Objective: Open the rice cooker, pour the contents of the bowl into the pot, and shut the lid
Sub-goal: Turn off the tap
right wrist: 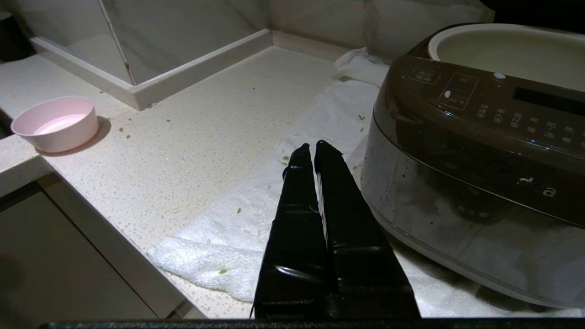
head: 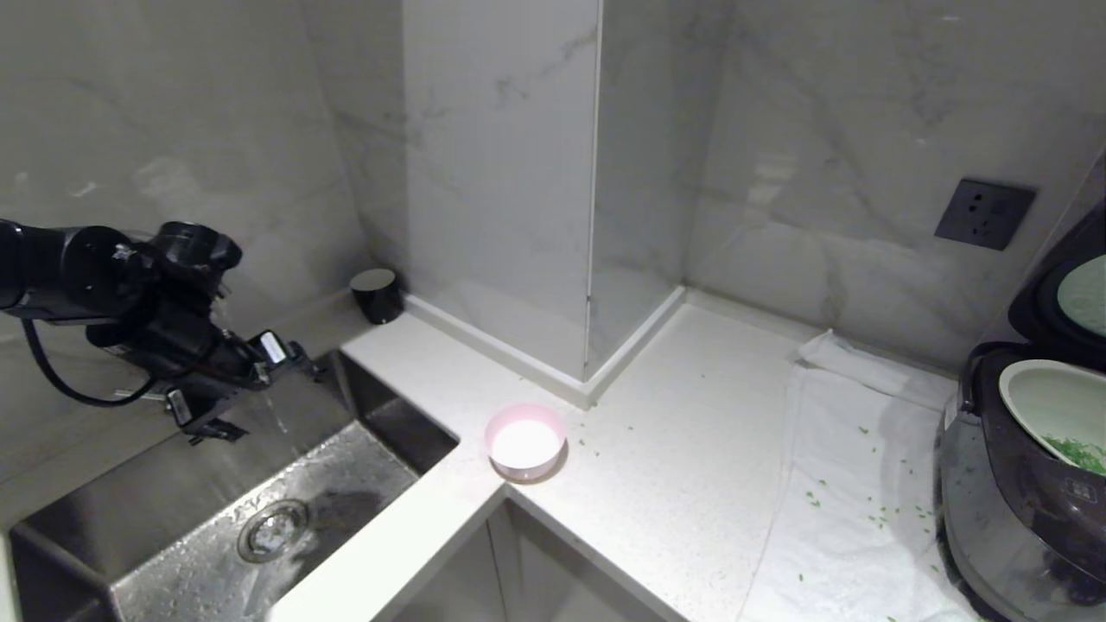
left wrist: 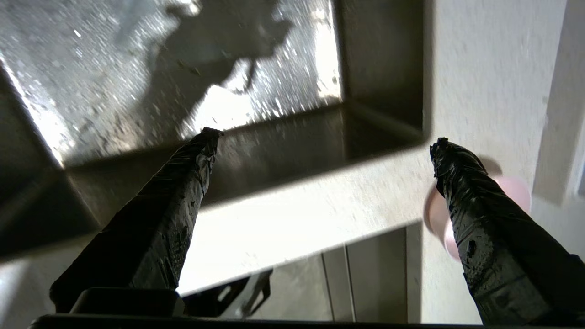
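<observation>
- Lid (head: 1067,285) of the rice cooker (head: 1020,484): raised at the far right edge of the head view, hinged at the back; closing it appears to be the step left
- Pot (head: 1056,406): exposed, green chopped bits (head: 1078,453) inside; more bits lie scattered on the white towel (head: 851,484)
- Bowl (head: 524,442): pink, upright and empty on the counter (head: 665,458) corner beside the sink (head: 251,510)
- Left gripper (head: 238,380): fingers spread wide, holding nothing, over the sink, well apart from the cooker
- Right gripper (right wrist: 312,145): fingers pressed together, empty, low before the cooker's front panel; judged the nearer arm to the lid, which lies above and beyond it
</observation>
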Robot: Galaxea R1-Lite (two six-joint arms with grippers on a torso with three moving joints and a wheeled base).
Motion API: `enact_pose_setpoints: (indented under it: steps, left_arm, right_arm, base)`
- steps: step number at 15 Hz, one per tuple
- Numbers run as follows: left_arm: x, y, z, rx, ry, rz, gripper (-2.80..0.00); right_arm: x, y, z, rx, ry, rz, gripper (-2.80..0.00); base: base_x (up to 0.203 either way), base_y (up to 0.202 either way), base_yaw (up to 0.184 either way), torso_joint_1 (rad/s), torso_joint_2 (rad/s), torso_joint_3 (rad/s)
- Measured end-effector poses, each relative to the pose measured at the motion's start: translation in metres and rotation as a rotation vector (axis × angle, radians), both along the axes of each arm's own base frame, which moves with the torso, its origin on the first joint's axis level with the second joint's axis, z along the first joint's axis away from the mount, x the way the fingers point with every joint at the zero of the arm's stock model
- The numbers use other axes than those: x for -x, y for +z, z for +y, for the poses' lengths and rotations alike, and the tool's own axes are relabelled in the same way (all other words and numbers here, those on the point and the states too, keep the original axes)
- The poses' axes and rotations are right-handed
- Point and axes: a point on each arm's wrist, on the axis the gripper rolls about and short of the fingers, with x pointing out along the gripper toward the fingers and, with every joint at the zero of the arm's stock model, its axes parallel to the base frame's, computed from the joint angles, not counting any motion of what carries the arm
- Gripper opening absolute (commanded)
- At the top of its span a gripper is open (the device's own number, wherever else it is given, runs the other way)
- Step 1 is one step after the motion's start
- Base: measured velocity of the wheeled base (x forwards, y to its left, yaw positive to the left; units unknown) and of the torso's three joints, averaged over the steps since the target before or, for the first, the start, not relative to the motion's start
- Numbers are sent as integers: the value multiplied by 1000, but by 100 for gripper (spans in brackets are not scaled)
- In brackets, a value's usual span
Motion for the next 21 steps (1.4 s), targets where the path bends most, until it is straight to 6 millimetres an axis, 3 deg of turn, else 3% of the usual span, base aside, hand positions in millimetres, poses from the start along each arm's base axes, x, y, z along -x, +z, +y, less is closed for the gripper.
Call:
enact_pose_setpoints:
  steps: [4, 7, 13, 18, 19, 21]
  left_arm:
    - [5, -16, 80, -67, 166, -87, 0]
    - [5, -29, 127, -95, 274, -116, 0]
    - [-17, -51, 173, -172, 409, -170, 0]
    - [-49, -67, 182, -198, 478, -194, 0]
    - [-57, -70, 182, -218, 487, -195, -280]
    - [-72, -74, 182, -243, 491, -209, -280]
  right_arm:
    - [0, 0, 0, 0, 0, 1, -280]
    - [0, 0, 0, 0, 0, 0, -280]
    - [0, 0, 0, 0, 0, 0, -280]
    - [0, 0, 0, 0, 1, 0, -280]
    - [0, 0, 0, 0, 1, 0, -280]
    - [0, 0, 0, 0, 0, 0, -280]
  base:
    - [0, 0, 0, 0, 0, 0]
    - [0, 0, 0, 0, 0, 0]
    - [0, 0, 0, 0, 0, 0]
    - [0, 0, 0, 0, 0, 0]
    - [0, 0, 0, 0, 0, 0]
    - [0, 0, 0, 0, 0, 0]
